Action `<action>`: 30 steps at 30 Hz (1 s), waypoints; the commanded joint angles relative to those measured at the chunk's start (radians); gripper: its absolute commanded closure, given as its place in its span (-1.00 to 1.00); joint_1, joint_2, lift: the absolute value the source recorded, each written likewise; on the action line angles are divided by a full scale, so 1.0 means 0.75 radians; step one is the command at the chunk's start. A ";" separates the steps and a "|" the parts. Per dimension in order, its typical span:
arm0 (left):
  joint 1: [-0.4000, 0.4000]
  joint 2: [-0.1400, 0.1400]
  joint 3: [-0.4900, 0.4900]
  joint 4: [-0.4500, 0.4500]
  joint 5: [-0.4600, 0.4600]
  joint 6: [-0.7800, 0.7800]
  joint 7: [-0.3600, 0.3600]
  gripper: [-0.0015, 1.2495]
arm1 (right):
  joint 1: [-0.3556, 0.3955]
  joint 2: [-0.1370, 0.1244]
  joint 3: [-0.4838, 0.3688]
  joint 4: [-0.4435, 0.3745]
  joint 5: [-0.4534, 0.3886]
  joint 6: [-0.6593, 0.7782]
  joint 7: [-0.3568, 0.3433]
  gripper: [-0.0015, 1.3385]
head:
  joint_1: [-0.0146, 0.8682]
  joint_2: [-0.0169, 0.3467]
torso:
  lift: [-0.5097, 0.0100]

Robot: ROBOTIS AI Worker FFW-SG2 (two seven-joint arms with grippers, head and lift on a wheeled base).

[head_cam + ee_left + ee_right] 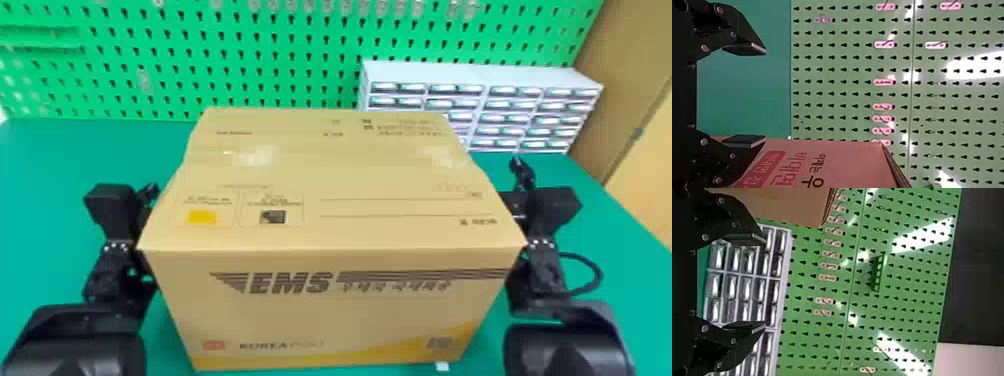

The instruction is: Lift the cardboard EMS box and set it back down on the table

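Note:
The cardboard EMS box (330, 300) stands upright between the two arms, with its top closed. My left gripper (148, 192) is beside the box's left side, partly hidden behind it. My right gripper (520, 175) is at the opposite side, its tip sticking up past the box edge. In the left wrist view, my left gripper (765, 94) has its fingers wide apart, one of them against or close over the box (844, 160). The right wrist view has my right gripper (765, 282) with fingers apart too, and the box (789, 205) alongside.
The green table (45, 165) extends on both sides of the box. Behind stand a green pegboard (280, 60) and a grey drawer cabinet (480, 75) at the back right. A black cable (597, 272) loops beside the right arm.

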 commanded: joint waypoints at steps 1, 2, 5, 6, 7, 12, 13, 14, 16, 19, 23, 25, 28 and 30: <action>-0.034 -0.002 -0.005 -0.018 -0.003 -0.001 -0.061 -0.26 | -0.027 -0.007 0.014 -0.009 -0.016 -0.001 0.000 -0.24 | 0.57 -0.98 | 0.52; -0.044 0.000 -0.003 -0.021 -0.005 -0.001 -0.061 -0.26 | -0.035 -0.009 0.014 -0.013 -0.020 -0.001 0.000 -0.24 | 0.57 -0.98 | 0.52; -0.073 0.000 0.005 -0.031 -0.011 -0.001 -0.063 -0.26 | -0.058 -0.013 0.020 -0.019 -0.027 -0.001 0.000 -0.24 | 0.57 -0.98 | 0.52; -0.085 0.000 0.009 -0.033 -0.013 -0.001 -0.063 -0.26 | -0.066 -0.016 0.022 -0.019 -0.027 -0.001 -0.002 -0.24 | 0.57 -0.98 | 0.52; -0.097 0.000 0.013 -0.039 -0.015 -0.001 -0.063 -0.26 | -0.078 -0.018 0.024 -0.024 -0.027 -0.001 -0.002 -0.24 | 0.57 -0.98 | 0.52; -0.148 0.000 0.021 -0.057 -0.035 -0.001 -0.066 -0.26 | -0.117 -0.024 0.028 -0.032 -0.027 -0.001 -0.006 -0.24 | 0.57 -0.98 | 0.52; -0.158 0.000 0.025 -0.063 -0.041 0.001 -0.066 -0.26 | -0.123 -0.024 0.030 -0.034 -0.027 -0.001 -0.008 -0.24 | 0.57 -0.98 | 0.52; -0.167 0.000 0.027 -0.068 -0.046 0.001 -0.066 -0.26 | -0.129 -0.024 0.032 -0.036 -0.027 -0.001 -0.008 -0.24 | 0.57 -0.98 | 0.52; -0.177 0.000 0.031 -0.070 -0.052 0.001 -0.066 -0.26 | -0.140 -0.026 0.034 -0.036 -0.027 -0.001 -0.010 -0.24 | 0.57 -0.98 | 0.52; -0.181 0.000 0.036 -0.072 -0.060 0.001 -0.066 -0.26 | -0.146 -0.030 0.040 -0.036 -0.027 -0.001 -0.016 -0.24 | 0.57 -0.98 | 0.52; -0.181 0.000 0.038 -0.072 -0.064 0.001 -0.066 -0.26 | -0.146 -0.030 0.040 -0.038 -0.027 -0.001 -0.016 -0.24 | 0.57 -0.98 | 0.52; -0.183 0.000 0.036 -0.072 -0.068 0.001 -0.066 -0.26 | -0.146 -0.030 0.042 -0.038 -0.027 0.001 -0.016 -0.24 | 0.57 -0.98 | 0.52; -0.185 0.000 0.038 -0.074 -0.070 0.007 -0.066 -0.26 | -0.144 -0.030 0.042 -0.038 -0.027 0.003 -0.016 -0.24 | 0.57 -0.98 | 0.52; -0.183 0.000 0.038 -0.074 -0.070 0.009 -0.066 -0.26 | -0.144 -0.030 0.044 -0.036 -0.027 0.003 -0.016 -0.24 | 0.57 -0.98 | 0.52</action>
